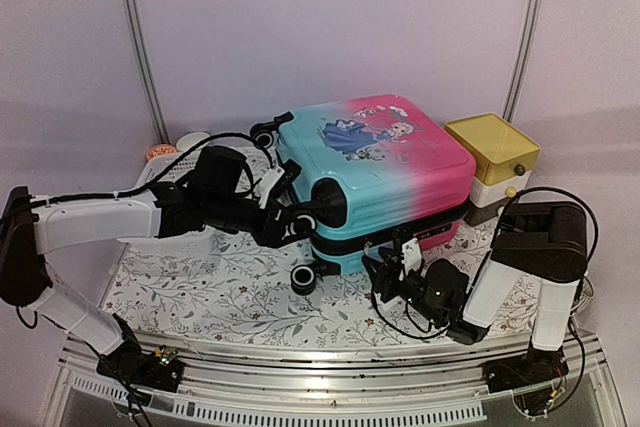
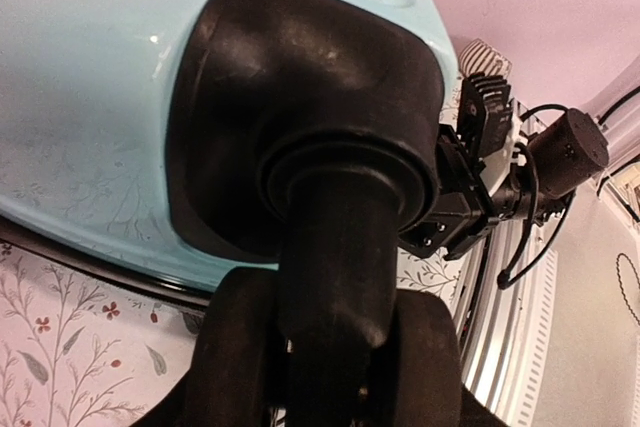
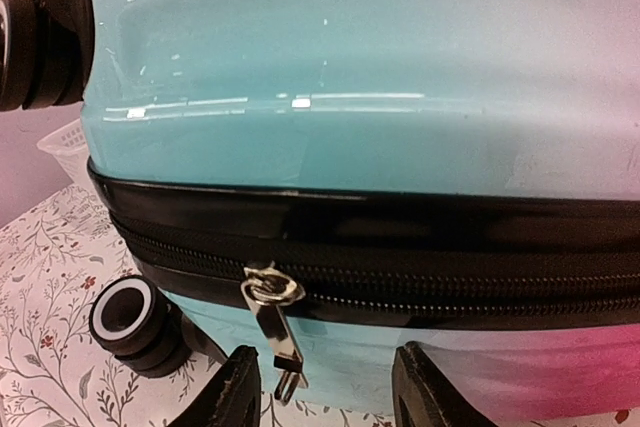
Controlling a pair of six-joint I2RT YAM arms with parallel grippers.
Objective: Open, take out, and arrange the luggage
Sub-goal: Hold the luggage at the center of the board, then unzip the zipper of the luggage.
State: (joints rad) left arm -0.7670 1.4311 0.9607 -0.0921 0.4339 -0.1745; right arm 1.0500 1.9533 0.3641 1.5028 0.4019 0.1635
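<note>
Floral tablecloth (image 1: 200,287) | 1 luggage (image 1: 400,177) | left gripper (image 1: 292,217) clamps 1 wheel (image 2: 335,267) | right gripper (image 3: 325,387) open around 1 zipper pull (image 3: 275,332)

**Surface finishes: luggage and worktop**
The luggage (image 1: 380,162) has a smooth, glossy hard-plastic shell. Its zipper band (image 3: 450,247) is matt black fabric, and the zipper pull (image 3: 272,322) is bright metal. The wheel housing (image 2: 300,117) is matt black plastic, faintly scuffed. The worktop (image 1: 200,287) carries a matt printed cloth.
</note>
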